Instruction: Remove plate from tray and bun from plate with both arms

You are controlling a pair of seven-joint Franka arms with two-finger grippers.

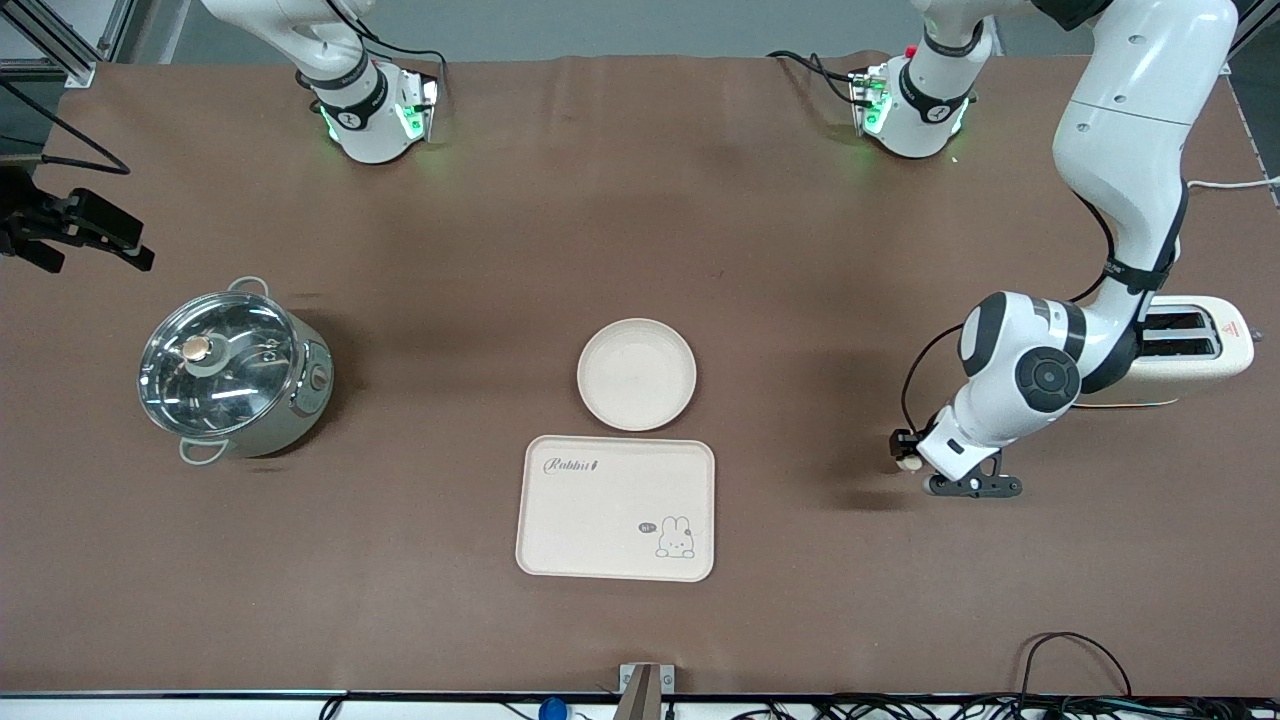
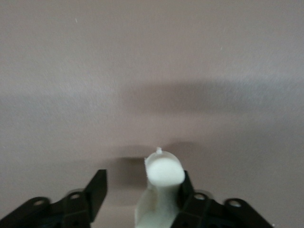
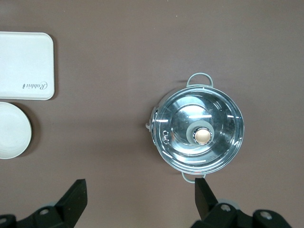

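Right gripper [image 3: 137, 202] waiting over pot [image 1: 232, 372], jaws gaping, empty. Plate [image 1: 637, 374] sitting bare on table [image 1: 620, 200], off tray [image 1: 616, 508], touching its edge. Left gripper [image 2: 142, 190] hanging low above table near toaster [image 1: 1190, 345], jaws parting; bun [image 2: 164, 178] resting against one finger, long axis along fingers, apparently being released.

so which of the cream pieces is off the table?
The bun, a small oblong lump stuck to one finger of the open left gripper. The round plate and the rectangular Rabbit tray lie on the table.
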